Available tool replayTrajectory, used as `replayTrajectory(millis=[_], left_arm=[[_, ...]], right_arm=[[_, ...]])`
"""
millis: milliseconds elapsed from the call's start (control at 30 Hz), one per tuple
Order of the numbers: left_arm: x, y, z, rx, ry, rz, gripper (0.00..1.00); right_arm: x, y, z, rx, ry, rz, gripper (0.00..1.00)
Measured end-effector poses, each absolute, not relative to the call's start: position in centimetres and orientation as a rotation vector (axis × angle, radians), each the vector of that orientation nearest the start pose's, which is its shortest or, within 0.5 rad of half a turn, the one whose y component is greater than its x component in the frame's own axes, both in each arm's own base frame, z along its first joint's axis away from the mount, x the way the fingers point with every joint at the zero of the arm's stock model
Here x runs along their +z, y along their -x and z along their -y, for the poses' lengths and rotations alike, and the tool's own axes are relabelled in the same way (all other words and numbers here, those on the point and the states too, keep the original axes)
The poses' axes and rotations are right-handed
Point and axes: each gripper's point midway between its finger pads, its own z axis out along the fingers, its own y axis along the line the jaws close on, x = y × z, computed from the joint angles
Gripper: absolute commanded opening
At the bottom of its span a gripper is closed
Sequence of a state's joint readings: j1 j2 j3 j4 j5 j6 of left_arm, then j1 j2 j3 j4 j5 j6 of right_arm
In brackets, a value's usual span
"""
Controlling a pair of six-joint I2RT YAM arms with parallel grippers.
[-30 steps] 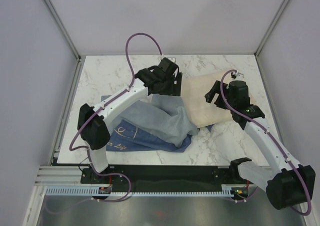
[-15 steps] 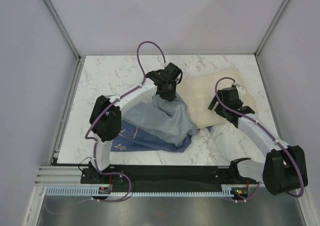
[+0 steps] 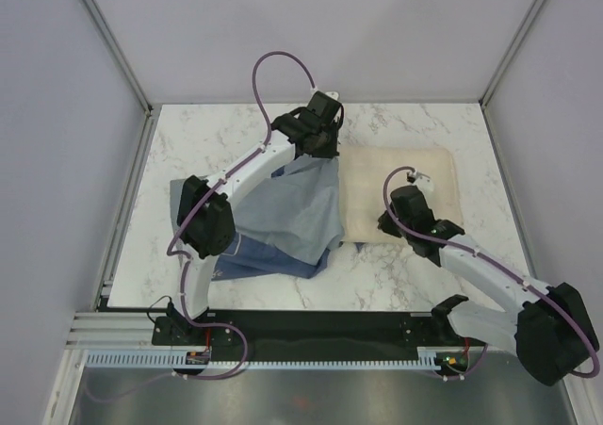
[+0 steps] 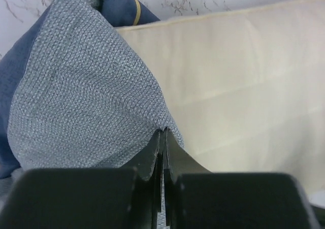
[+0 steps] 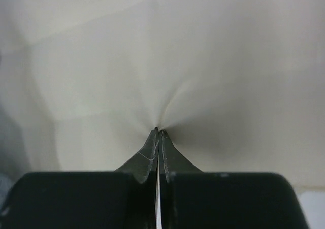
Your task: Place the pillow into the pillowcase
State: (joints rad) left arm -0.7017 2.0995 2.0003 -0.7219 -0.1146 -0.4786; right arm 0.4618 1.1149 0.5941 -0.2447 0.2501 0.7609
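Evidently the left gripper point(image 4: 163, 132) pinches the pillowcase point(image 3: 292, 208) at its far rim (perhaps one layer only) to raise a mouth. The right gripper point(image 5: 157, 130) nips the pillow point(image 3: 377, 175), just right, for feeding in.

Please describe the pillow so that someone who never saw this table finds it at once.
Start at the white marble table and look to its right half, next to the blue pillowcase. The pillow lies there, a cream rectangle; it is the only pale, unprinted cloth.
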Motion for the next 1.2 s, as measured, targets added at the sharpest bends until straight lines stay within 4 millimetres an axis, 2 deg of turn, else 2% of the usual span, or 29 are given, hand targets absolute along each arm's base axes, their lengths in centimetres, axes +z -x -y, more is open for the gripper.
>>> replayTrajectory(millis=[167, 233, 267, 300, 367, 400, 467, 633, 767, 833, 933, 1067, 1167, 1200], left_arm=[[16.8, -42.5, 35.7, -0.441, -0.253, -2.409, 0.02], [16.6, -42.4, 35.9, -0.450, -0.284, -2.410, 0.02], [16.6, -42.3, 35.9, -0.452, -0.305, -2.408, 0.02], [16.6, -42.3, 36.0, -0.452, -0.326, -2.404, 0.07], [16.8, -42.3, 35.9, -0.444, -0.356, -2.393, 0.19], [16.9, -42.4, 35.9, -0.438, -0.370, -2.388, 0.36], [17.3, -42.4, 35.5, -0.420, -0.398, -2.370, 0.60], [19.9, -41.7, 34.1, -0.375, -0.399, -2.321, 0.70], [22.8, -40.5, 33.3, -0.332, -0.392, -2.262, 0.78], [24.0, -39.4, 33.7, -0.313, -0.403, -2.228, 0.81], [24.5, -37.8, 35.1, -0.310, -0.443, -2.205, 0.82], [23.2, -36.3, 37.0, -0.297, -0.503, -2.221, 0.81], [20.9, -36.8, 37.2, -0.237, -0.515, -2.263, 0.79], [19.9, -37.2, 37.0, -0.212, -0.514, -2.281, 0.75]], right_arm=[[9.7, -24.3, -17.2, 0.479, -0.306, -2.292, 0.00], [10.4, -22.9, -18.7, 0.532, -0.234, -2.287, 0.09], [10.6, -22.6, -19.0, 0.544, -0.218, -2.284, 0.17], [10.8, -22.3, -19.2, 0.549, -0.205, -2.282, 0.42], [10.8, -22.1, -18.8, 0.522, -0.193, -2.288, 0.56], [10.9, -22.1, -18.5, 0.498, -0.182, -2.292, 0.61], [11.7, -22.4, -17.9, 0.445, -0.167, -2.284, 0.67], [16.2, -24.4, -17.3, 0.392, -0.132, -2.195, 0.78], [18.7, -27.1, -15.6, 0.355, -0.171, -2.148, 0.87], [18.8, -28.4, -14.2, 0.325, -0.211, -2.154, 0.92], [17.8, -29.8, -11.6, 0.267, -0.280, -2.180, 0.95], [17.2, -30.7, -8.3, 0.228, -0.403, -2.186, 0.96], [16.9, -31.2, -5.4, 0.193, -0.523, -2.164, 0.96], [16.6, -31.2, -4.5, 0.180, -0.563, -2.159, 0.96]])
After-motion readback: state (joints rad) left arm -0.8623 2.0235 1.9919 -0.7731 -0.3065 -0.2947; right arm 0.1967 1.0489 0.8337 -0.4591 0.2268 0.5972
